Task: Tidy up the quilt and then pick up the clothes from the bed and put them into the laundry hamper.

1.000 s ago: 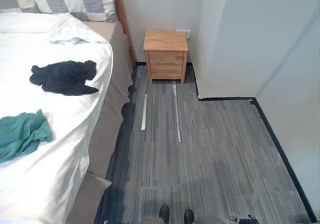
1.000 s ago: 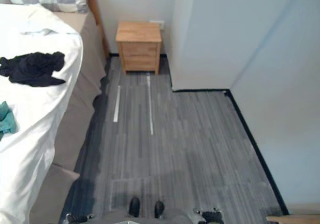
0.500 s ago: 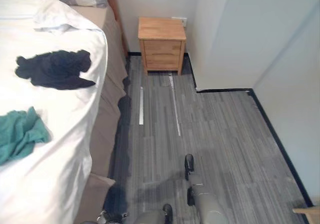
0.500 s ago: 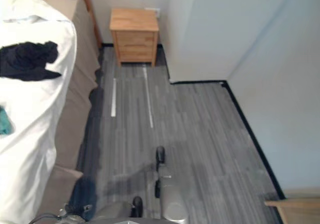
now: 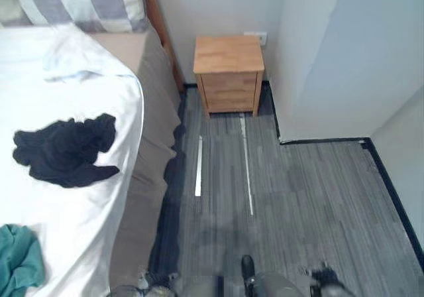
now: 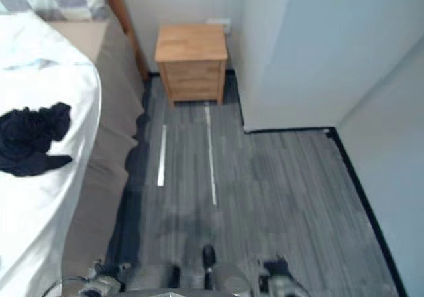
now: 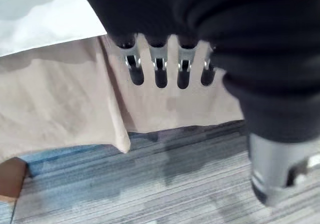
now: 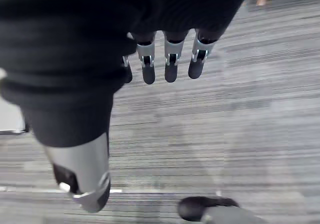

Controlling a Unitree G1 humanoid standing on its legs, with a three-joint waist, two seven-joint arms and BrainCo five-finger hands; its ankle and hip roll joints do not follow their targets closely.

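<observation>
Camera shifted; black garment (image 5: 65, 149) lies apart from relaxed left hand (image 7: 159, 71).

You're looking at grey striped carpet floor (image 5: 298, 197) with two pale tape strips (image 5: 246, 164) running toward a small wooden nightstand (image 5: 228, 71) against the white wall (image 5: 212, 5). A wall socket (image 5: 255, 37) sits just above the nightstand. A pale wall corner (image 5: 318, 58) juts out on the right, with dark skirting (image 5: 391, 184) along its base. Light is even and soft.
</observation>
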